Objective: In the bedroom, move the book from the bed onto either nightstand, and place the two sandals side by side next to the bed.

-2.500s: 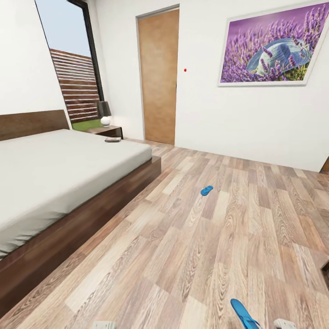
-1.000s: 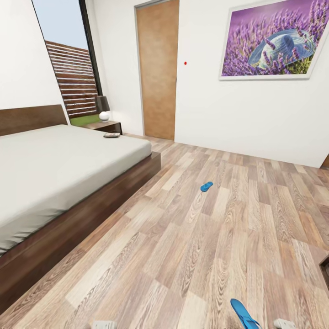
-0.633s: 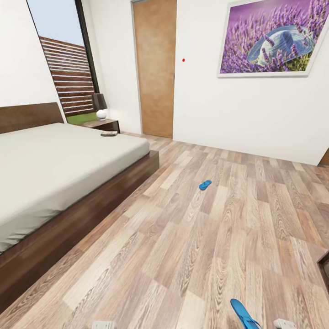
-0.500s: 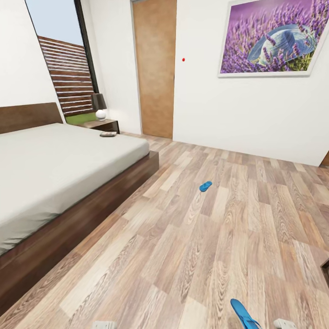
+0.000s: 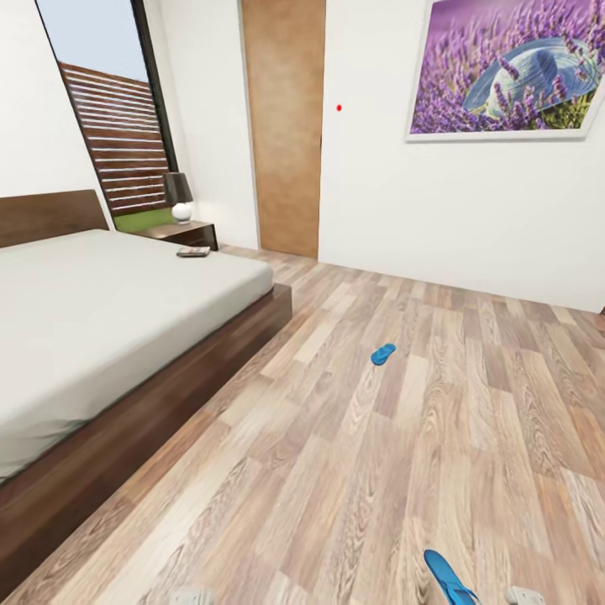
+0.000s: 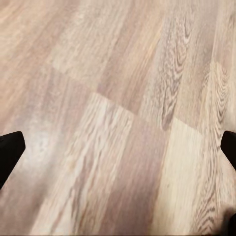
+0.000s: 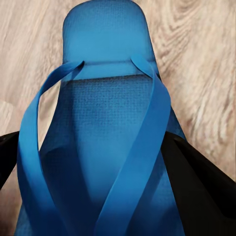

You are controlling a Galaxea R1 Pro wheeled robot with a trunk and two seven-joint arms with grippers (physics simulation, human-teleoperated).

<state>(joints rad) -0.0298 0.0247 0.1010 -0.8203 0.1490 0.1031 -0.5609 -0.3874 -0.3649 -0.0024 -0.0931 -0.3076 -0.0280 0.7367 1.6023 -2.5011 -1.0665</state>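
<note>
The bed point(image 5: 101, 311), with a dark wood frame and a bare grey mattress, sits at the left in the head view. The book point(image 5: 193, 251) lies flat near the mattress's far corner. Just beyond it stands the dark nightstand point(image 5: 183, 233). One blue sandal point(image 5: 383, 354) lies on the plank floor, well away from the bed. The other sandal point(image 7: 105, 147) is held over the floor with my right gripper point(image 7: 98, 167) shut on it, black fingers point(image 7: 196, 182) at its sides; the sandal point(image 5: 449, 578) also shows at the head view's lower edge. My left gripper point(image 6: 118, 147) is open over bare floor.
A small lamp point(image 5: 178, 197) stands on the nightstand by the tall window point(image 5: 109, 126). A wooden door point(image 5: 284, 126) and a lavender picture point(image 5: 508, 71) are on the far white wall. Open plank floor point(image 5: 353, 470) stretches between me and the bed.
The whole head view has shifted as the camera moved, raising the door and picture in frame. The held sandal stays in my right gripper; the floor sandal and book have not moved.
</note>
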